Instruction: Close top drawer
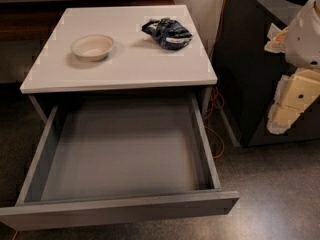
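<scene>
The top drawer is a wide, shallow matte grey drawer under the white cabinet top. It stands pulled far out toward me and its inside is empty. Its plain front runs along the bottom of the view. The lower drawers are hidden beneath it. My gripper hangs at the right edge of the view, to the right of the drawer and higher than its front, apart from it.
A white bowl and a dark blue snack bag lie on the cabinet top. A dark cabinet stands right of the drawer, with orange cables on the speckled floor between them.
</scene>
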You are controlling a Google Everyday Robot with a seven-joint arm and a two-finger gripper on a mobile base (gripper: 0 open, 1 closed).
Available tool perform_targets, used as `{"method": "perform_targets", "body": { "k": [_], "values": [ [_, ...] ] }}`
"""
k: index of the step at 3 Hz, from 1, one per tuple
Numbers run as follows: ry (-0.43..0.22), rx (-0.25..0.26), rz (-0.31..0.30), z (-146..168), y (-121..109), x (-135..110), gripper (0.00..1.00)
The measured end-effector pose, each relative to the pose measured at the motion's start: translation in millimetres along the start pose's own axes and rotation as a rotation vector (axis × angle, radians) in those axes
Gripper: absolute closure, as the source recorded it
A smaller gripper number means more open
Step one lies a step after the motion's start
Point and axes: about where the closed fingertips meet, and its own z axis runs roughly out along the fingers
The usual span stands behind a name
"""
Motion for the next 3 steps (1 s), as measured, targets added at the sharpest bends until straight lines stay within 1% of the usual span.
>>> {"method": "perform_targets", "body": {
  "k": [1,2,3],
  "values": [
    [0.000,0.000,0.000,0,0,0,0.00],
    [-0.077,-0.023,-0.026,11,19,-12,0.00],
    [-0.156,-0.067,-0.070,29,47,-27,0.00]
  ]
}}
